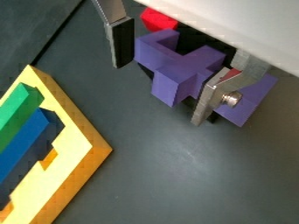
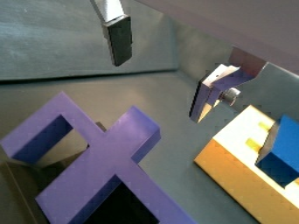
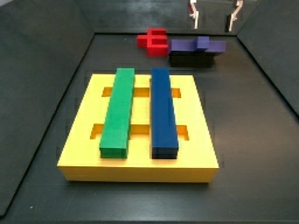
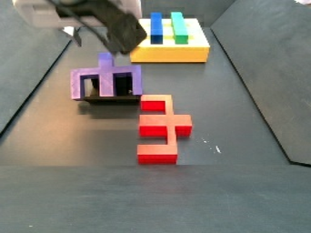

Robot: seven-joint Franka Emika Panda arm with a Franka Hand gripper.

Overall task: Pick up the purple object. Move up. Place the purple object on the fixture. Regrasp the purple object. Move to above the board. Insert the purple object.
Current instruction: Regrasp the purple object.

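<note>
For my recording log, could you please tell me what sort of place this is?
Probably a lab test cell for robotic assembly: a dark walled floor, a slotted yellow board bearing bars, and coloured plastic blocks. The open hand hovers above the purple object on the fixture.

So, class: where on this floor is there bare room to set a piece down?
Bare floor lies right of the board and in front of it. It is crowded at the far end: red block, purple object on the fixture, gripper above.
</note>
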